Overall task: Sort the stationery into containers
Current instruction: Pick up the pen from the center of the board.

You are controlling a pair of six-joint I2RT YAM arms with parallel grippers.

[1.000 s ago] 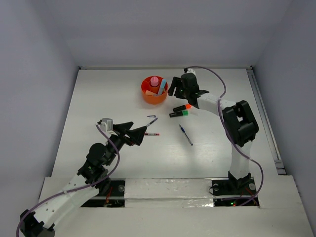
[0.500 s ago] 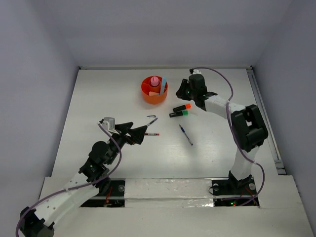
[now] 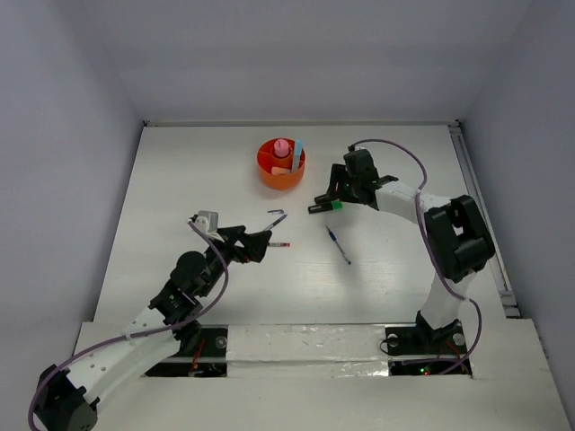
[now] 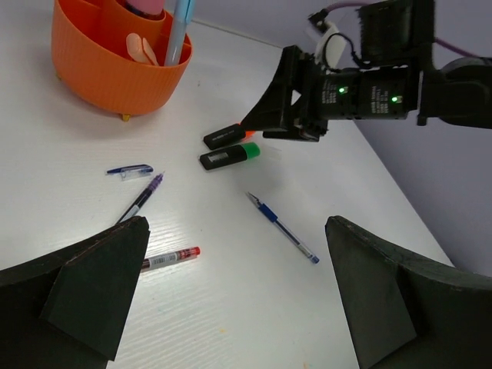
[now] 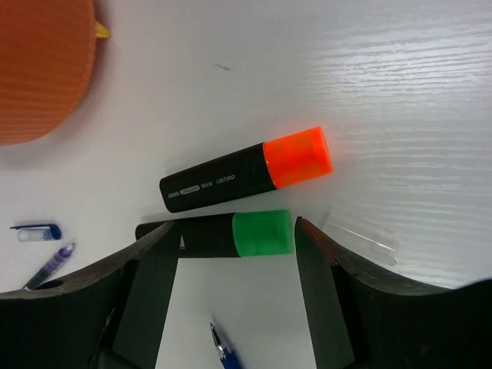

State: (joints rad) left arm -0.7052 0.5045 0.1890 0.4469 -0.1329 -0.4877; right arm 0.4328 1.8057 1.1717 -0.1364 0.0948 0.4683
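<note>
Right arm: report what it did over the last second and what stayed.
The right gripper swung from beside the orange cup toward the near edge; its jaws now stand open over the green-capped highlighter, gripping nothing. The left gripper sank slightly. Cup, both highlighters and pens stayed.

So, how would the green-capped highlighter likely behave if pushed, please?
The green-capped highlighter looks like stiff plastic, so it probably won't flex. Its cap looks squarish, so it may slide rather than roll. Pushed sideways, it would likely bump the orange-capped highlighter close beside it.
</note>
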